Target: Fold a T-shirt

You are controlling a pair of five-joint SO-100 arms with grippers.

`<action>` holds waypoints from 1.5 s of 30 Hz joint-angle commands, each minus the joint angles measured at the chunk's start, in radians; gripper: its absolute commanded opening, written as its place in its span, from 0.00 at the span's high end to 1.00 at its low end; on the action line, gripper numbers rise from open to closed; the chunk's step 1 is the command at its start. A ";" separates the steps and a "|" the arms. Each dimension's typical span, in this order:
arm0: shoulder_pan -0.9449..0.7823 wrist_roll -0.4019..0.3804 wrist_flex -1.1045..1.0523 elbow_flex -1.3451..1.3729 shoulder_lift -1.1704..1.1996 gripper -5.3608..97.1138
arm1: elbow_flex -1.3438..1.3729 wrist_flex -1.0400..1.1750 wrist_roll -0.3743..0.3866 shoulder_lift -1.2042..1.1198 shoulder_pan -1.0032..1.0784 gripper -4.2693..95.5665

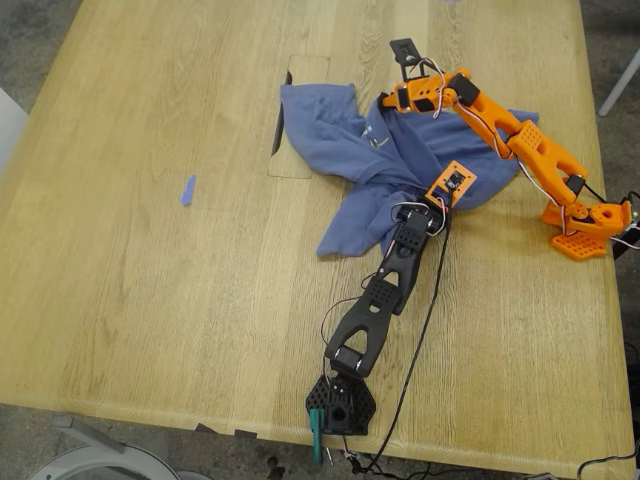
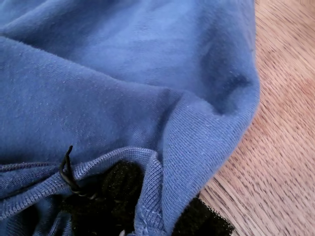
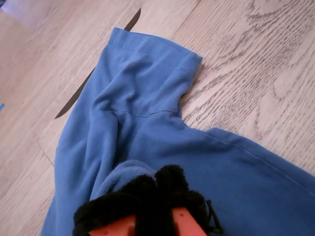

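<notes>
The blue-purple T-shirt (image 1: 375, 160) lies crumpled on the wooden table, with one sleeve (image 3: 147, 64) spread flat toward the exterior view's left. My first gripper (image 1: 445, 195), on the black arm, is shut on a ribbed hem (image 2: 192, 147) at the shirt's near side; black padded fingers (image 2: 118, 191) pinch the cloth. My second gripper (image 1: 393, 102), on the orange arm, sits at the shirt's far edge, its fuzzy black pads (image 3: 147, 196) closed on a bunched fold (image 3: 123, 172). The chest print is mostly hidden in folds.
A tiny blue scrap (image 1: 188, 190) lies on the table toward the exterior view's left. A rectangular inset with a dark slot (image 1: 279, 125) sits under the sleeve. The black arm's base (image 1: 340, 405) stands at the near edge, the orange base (image 1: 585, 228) at the exterior view's right.
</notes>
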 commanded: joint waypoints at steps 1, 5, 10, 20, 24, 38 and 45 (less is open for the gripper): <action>-0.049 -0.115 0.049 -0.031 0.067 0.95 | -0.072 0.017 -0.005 0.064 0.005 0.96; -0.071 -0.264 0.198 -0.032 0.187 0.95 | -0.072 0.067 -0.012 0.101 0.002 0.96; -0.110 -0.273 0.324 -0.031 0.328 0.95 | -0.072 0.120 -0.026 0.156 -0.006 0.96; -0.120 -0.244 0.380 -0.029 0.535 0.95 | -0.072 0.135 -0.038 0.279 -0.072 0.96; -0.118 -0.227 0.399 -0.028 0.626 0.95 | -0.072 0.144 -0.038 0.331 -0.115 0.96; -0.156 -0.178 0.566 -0.028 0.969 0.95 | -0.072 0.163 -0.055 0.480 -0.187 0.96; -0.155 -0.158 0.546 -0.029 1.063 0.95 | -0.072 0.124 -0.057 0.552 -0.247 0.96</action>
